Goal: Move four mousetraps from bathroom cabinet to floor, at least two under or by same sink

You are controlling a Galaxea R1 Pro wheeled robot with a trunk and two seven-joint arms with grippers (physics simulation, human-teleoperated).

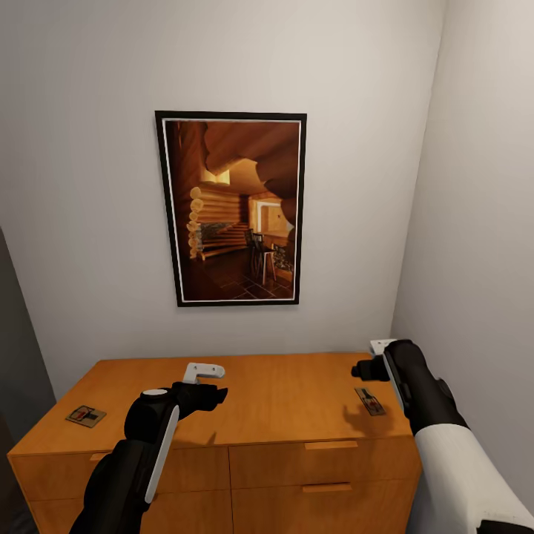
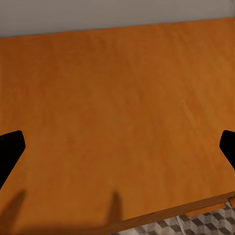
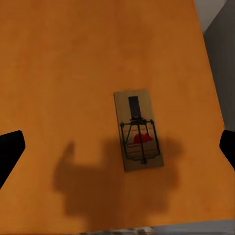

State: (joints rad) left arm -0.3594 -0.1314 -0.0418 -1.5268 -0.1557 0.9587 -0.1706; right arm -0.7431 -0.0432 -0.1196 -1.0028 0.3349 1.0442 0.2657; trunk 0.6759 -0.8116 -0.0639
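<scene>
- Cabinet [image 1: 274,404]: orange-brown wood, set against the far white wall in a corner; side wall close on the right. Top is bare wood, smooth, with faint grain.
- Two mousetraps lie flat on the cabinet top. Left mousetrap [image 1: 86,416] near the left front corner; right mousetrap [image 1: 369,400] near the right edge, well apart from the first.
- In the right wrist view, the right mousetrap [image 3: 138,129] shows a tan board, dark wire and a red mark. No readable writing.
- Framed picture [image 1: 231,208] of a log interior hangs on the far wall above the cabinet.
- Left gripper [image 1: 204,371]: over the middle of the top, fingers spread wide, holding nothing.
- Right gripper [image 1: 382,347]: above the right mousetrap, fingers wide apart, empty; its shadow falls across the trap.
- Bathroom floor [image 2: 196,225]: cube-pattern tile visible past the cabinet's edge.
</scene>
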